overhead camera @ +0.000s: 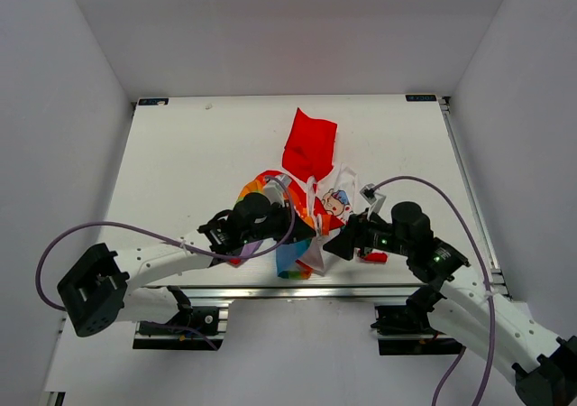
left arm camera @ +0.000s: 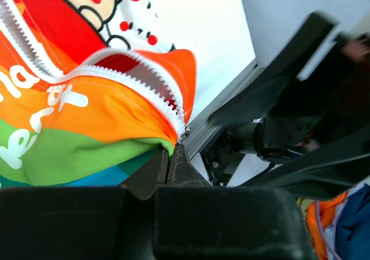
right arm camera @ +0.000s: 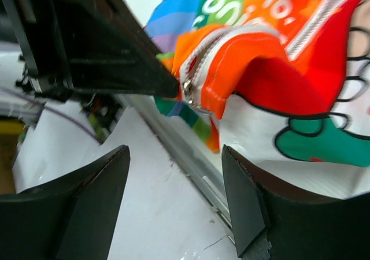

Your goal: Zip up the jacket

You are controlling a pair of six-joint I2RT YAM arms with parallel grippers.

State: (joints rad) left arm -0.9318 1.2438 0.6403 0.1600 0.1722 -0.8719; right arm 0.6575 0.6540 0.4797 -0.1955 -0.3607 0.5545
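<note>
Jacket is lying near the worktop's front edge, its red hood pointing away from me. On my left wrist view, the left gripper is pinching closed on the jacket's bottom corner at the zipper. On my right wrist view, the right gripper is standing open just beside that corner, holding nothing.

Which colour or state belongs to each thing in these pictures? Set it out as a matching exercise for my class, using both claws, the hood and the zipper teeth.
Column one:
1. left claw
2. right claw
3. hood
4. zipper teeth

Column two:
A. white
B. open
C. red
D. shut on the jacket at its bottom edge

Pairs: 1-D, 2-B, 3-C, 4-A
</note>
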